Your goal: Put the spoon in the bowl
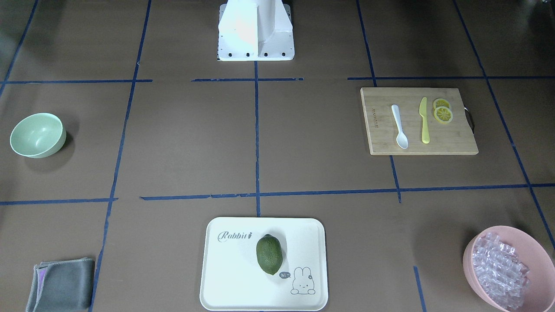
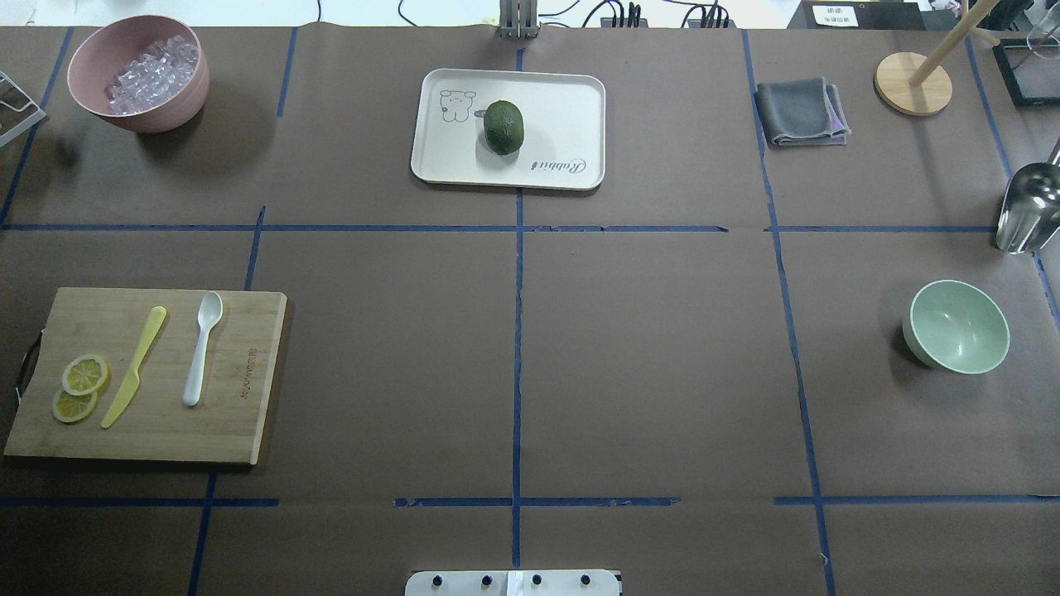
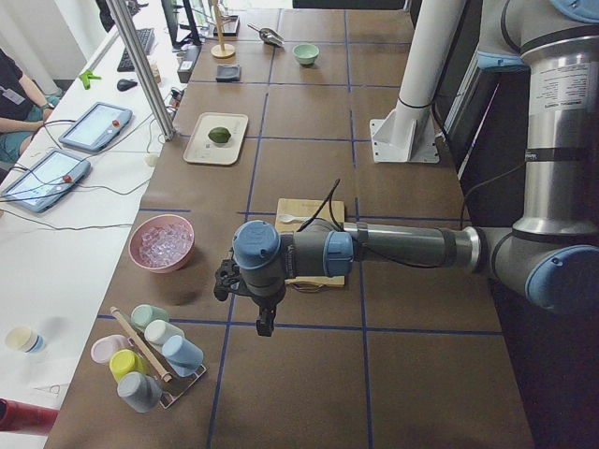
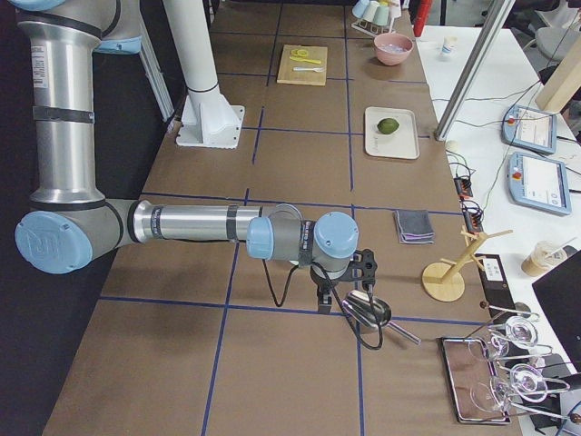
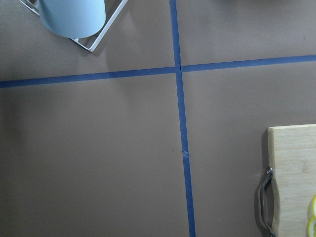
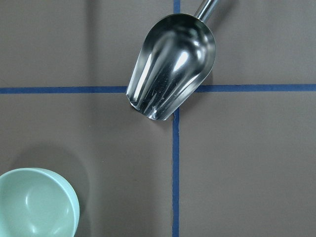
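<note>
My left arm reaches out low and level over the table, wrist bent so the left gripper [image 3: 264, 321] points straight down just off the handle end of the cutting board [image 2: 240, 381]. It shows only in the side view, so I cannot tell how its jaws stand. Its wrist camera sees the board's metal handle [image 5: 265, 197] at the lower right and a blue cup [image 5: 72, 17] in a wire rack at the top left. My right arm lies the same way at the other end, with the right gripper [image 4: 323, 302] hanging over a metal scoop [image 6: 173, 64]. I can't read those jaws either. The spoon [image 2: 201, 348] lies flat on the board, scoop away from me, just beside the yellow knife [image 2: 132, 367] and on the side away from the left gripper, with the lemon slices [image 2: 80, 387] nearer the handle. The bowl [image 2: 956, 325] sits upright on my right, near the scoop, its rim in the corner of the right wrist view. A broad stretch of brown cover crossed by blue tape lies between board and bowl; the tray [image 2: 571, 108] sits farther out.
</note>
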Available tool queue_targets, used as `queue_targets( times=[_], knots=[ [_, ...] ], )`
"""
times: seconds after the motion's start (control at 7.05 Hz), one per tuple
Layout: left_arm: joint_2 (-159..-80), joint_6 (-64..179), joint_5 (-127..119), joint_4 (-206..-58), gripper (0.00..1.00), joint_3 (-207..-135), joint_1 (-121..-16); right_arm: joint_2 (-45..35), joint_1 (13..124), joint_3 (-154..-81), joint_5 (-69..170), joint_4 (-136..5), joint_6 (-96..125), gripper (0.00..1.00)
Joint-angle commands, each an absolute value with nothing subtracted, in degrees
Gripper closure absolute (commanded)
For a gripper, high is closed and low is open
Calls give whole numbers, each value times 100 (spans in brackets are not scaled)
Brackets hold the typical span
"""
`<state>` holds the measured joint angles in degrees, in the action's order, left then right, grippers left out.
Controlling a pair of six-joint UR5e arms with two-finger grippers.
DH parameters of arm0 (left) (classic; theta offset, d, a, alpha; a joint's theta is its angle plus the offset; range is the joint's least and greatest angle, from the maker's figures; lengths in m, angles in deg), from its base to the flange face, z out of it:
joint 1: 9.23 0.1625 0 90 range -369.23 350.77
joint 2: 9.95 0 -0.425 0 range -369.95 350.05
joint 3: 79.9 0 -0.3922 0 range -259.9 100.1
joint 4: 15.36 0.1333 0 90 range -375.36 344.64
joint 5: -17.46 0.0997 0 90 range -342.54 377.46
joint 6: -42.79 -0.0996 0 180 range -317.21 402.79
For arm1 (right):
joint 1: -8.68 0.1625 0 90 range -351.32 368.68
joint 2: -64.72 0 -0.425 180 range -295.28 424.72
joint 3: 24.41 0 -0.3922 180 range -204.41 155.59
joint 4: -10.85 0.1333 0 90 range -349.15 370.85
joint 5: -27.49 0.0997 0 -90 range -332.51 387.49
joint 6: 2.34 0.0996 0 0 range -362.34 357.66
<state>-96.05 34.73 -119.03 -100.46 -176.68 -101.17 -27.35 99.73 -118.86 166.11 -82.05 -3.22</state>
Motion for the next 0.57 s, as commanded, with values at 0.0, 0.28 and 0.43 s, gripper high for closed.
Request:
queue_targets(
  times=[0.0, 0.28, 0.43],
  knots=[
    [-9617, 3453, -11903, -10052, 0, -17675, -10116, -2695, 9973, -11924, 16574, -8205, -322, 0],
    [-9626, 3453, -11903, -10052, 0, -17736, -10125, -2564, 9947, -11924, 16530, -8240, -216, 0],
    [-9617, 3453, -11912, -10052, 0, -17780, -10125, -2398, 9938, -11863, 16591, -8240, -225, 0]
  ],
)
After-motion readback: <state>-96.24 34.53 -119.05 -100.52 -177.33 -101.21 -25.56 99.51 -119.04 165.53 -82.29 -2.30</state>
